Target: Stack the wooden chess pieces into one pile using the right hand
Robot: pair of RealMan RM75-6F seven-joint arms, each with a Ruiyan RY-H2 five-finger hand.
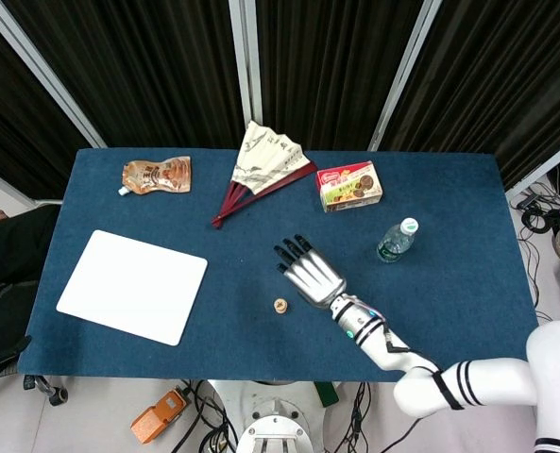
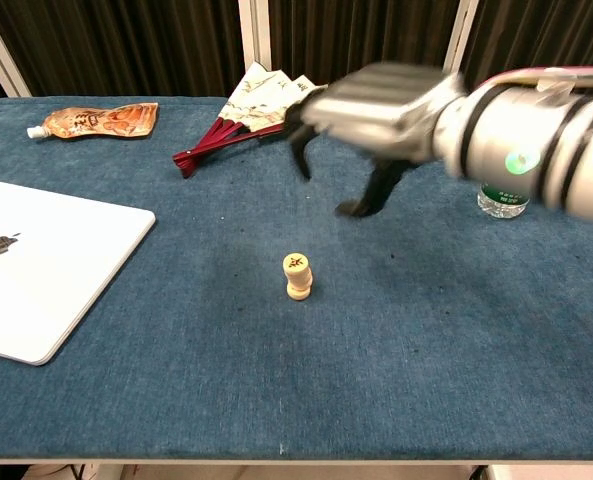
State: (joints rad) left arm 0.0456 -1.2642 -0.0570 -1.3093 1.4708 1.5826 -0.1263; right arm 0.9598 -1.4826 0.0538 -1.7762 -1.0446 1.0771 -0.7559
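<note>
A small pile of round wooden chess pieces point(image 2: 297, 276) stands upright on the blue table, with a black mark on the top piece; the head view shows the chess pieces point(image 1: 280, 305) near the table's front. My right hand point(image 2: 376, 110) hangs above and to the right of the pile, blurred, fingers apart and holding nothing. From the head view the right hand point(image 1: 310, 271) is just up and right of the pile, clear of it. My left hand shows only at the far left edge of the head view.
A white closed laptop point(image 2: 36, 262) lies at the left. At the back are a snack pouch point(image 2: 94, 119), a folding fan point(image 2: 261, 105), a biscuit box point(image 1: 349, 185) and a water bottle point(image 1: 395, 240).
</note>
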